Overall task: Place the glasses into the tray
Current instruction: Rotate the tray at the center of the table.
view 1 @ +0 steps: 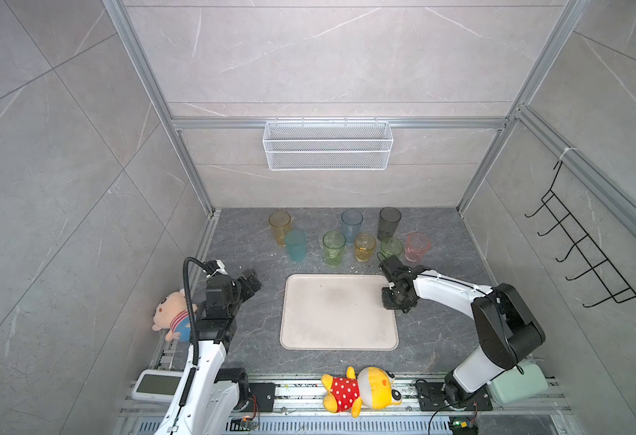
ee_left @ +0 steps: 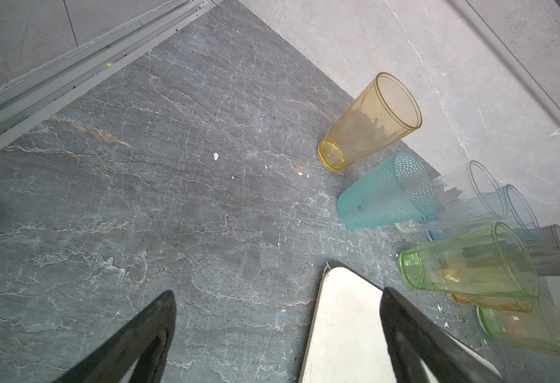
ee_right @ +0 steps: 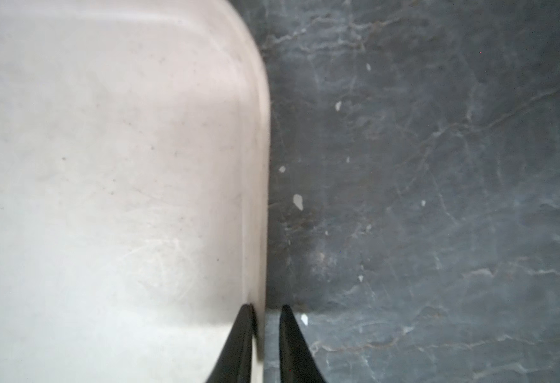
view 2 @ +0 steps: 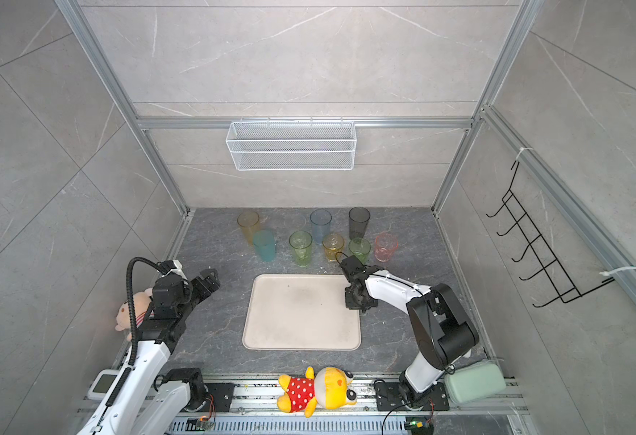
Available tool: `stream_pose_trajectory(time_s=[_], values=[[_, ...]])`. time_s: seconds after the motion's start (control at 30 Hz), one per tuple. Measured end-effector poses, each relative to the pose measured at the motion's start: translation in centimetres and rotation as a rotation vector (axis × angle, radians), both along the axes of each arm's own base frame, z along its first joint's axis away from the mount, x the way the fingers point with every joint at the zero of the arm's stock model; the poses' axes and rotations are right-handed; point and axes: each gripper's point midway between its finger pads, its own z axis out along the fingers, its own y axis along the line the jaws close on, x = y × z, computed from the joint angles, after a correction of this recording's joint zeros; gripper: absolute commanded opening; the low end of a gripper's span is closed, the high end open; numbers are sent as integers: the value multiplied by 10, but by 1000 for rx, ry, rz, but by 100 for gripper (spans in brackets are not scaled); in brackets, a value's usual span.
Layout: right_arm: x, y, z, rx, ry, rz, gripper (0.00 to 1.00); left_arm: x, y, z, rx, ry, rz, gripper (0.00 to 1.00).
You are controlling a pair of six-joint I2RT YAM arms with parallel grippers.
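Right gripper (ee_right: pixel 266 308) straddles the tray (ee_right: pixel 106 165) rim, jaws narrowly apart; any pinch is unclear.

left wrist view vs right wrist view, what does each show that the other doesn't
Only the left wrist view: the amber glass, teal glass, green glass and others behind them, all off the beige tray, plus the left gripper wide open. Only the right wrist view: the right gripper, fingers narrowly apart astride the tray's rim; whether they pinch it is unclear. Both: the tray and the grey marbled table.
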Motion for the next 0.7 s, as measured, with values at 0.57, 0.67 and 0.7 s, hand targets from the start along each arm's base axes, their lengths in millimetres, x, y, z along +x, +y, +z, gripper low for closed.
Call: stream_pose_trajectory(time_s=[0.57, 0.67, 0.7], values=[[14, 12, 71, 113, -184, 32, 41, 3, -1, -1, -6, 11, -3, 96], [18, 18, 91, 159, -241, 48, 41, 5, -1, 5, -7, -1, -4, 96], [19, 21, 98, 181, -263, 56, 41, 6, -1, 8, -7, -5, -4, 96]])
